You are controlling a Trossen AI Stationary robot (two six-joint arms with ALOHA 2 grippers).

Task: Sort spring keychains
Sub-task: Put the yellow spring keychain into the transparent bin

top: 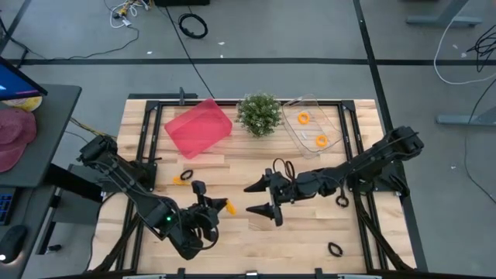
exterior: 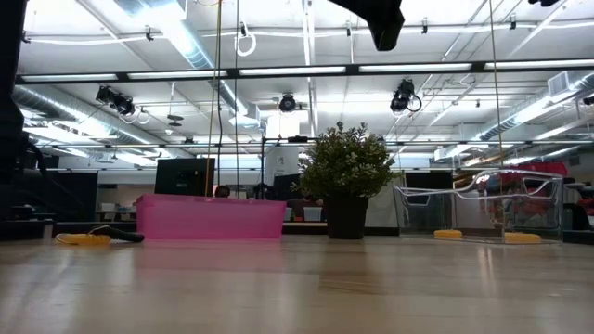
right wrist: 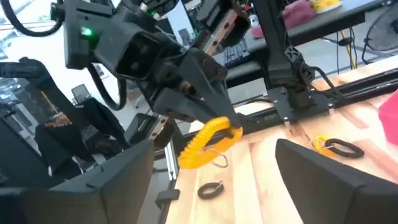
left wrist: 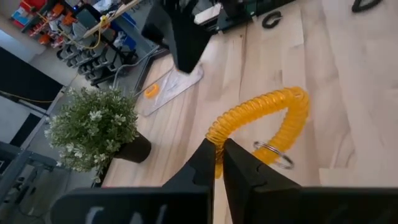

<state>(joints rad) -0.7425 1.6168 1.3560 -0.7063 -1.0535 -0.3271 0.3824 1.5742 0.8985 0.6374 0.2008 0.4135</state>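
My left gripper (top: 217,208) (left wrist: 219,147) sits near the table's front, left of centre, shut on an orange-yellow spring keychain (top: 226,206) (right wrist: 208,142) with a small metal ring (left wrist: 273,155). My right gripper (top: 262,198) (right wrist: 211,186) is open just to the right of it, its fingers pointing at the left gripper. Two more orange keychains (top: 303,118) (top: 321,140) lie in the clear container (top: 333,124). An orange and a black keychain (top: 183,177) (right wrist: 336,147) lie together on the table's left. Black keychains (top: 342,201) (top: 335,249) (right wrist: 211,188) lie on the wood. My left gripper pinches the orange-yellow keychain by one end of its coil (left wrist: 217,138) between its two fingertips. The coil curves away from the fingers and, in the right wrist view, hangs in the air over the table, lifted clear, with the metal ring dangling under it.
A pink bin (top: 198,126) stands at the far left and a potted plant (top: 260,114) at the far middle, between the bin and the clear container. Black frame rails (top: 147,147) run along both sides of the table. Bare wood lies at the front centre (top: 294,240).
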